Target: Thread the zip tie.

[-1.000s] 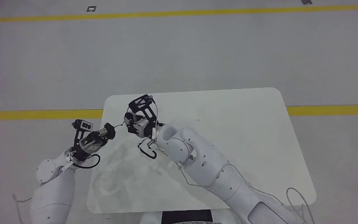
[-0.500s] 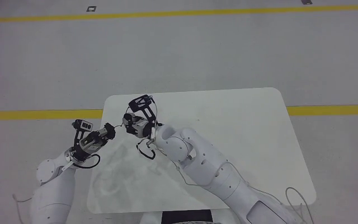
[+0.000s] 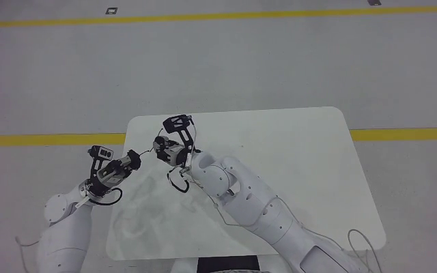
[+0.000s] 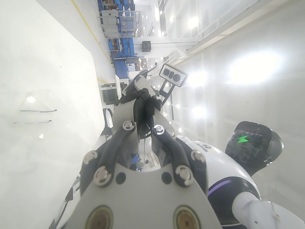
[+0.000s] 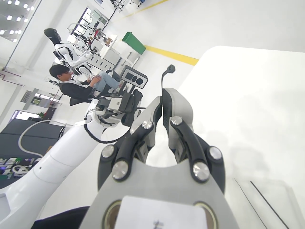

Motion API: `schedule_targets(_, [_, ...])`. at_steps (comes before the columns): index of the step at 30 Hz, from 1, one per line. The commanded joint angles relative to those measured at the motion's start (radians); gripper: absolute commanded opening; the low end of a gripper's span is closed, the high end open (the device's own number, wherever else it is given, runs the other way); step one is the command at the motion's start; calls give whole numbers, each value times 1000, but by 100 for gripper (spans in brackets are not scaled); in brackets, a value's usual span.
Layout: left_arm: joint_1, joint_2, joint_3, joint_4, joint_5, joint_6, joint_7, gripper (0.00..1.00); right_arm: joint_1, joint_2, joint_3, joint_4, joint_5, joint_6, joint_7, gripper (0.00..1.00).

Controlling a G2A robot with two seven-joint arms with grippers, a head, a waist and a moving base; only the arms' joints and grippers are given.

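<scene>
Colour rundown: the zip tie (image 5: 170,68) is plain black all the way, head included. The right gripper (image 5: 162,101) has matte grey fingers with black pads, black linkage bars and shiny silver bolts. The left gripper (image 4: 143,106) is the same grey-black-silver combo. The table (image 3: 293,157) is flat white, no pattern at all. The floor (image 3: 273,61) is pale grey with solid yellow lines (image 3: 205,15) running across it. The tray (image 4: 35,96) on the table is see-through, and the spare ties (image 4: 38,111) in it are thin black strokes. Out in the room there's a bright green bin (image 5: 134,43) and some blue racks (image 4: 121,46).
</scene>
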Motion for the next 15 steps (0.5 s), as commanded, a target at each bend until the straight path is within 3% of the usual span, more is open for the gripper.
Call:
schedule_targets(1, [0, 0, 0, 0, 0, 0, 0, 0, -1, 0, 1, -1, 3, -2, 0, 0])
schedule_targets(7, [0, 0, 0, 0, 0, 0, 0, 0, -1, -1, -4, -3, 3, -20, 5, 0])
schedule_targets(15, [0, 0, 0, 0, 0, 0, 0, 0, -21, 8, 20, -40, -35, 1, -10, 0])
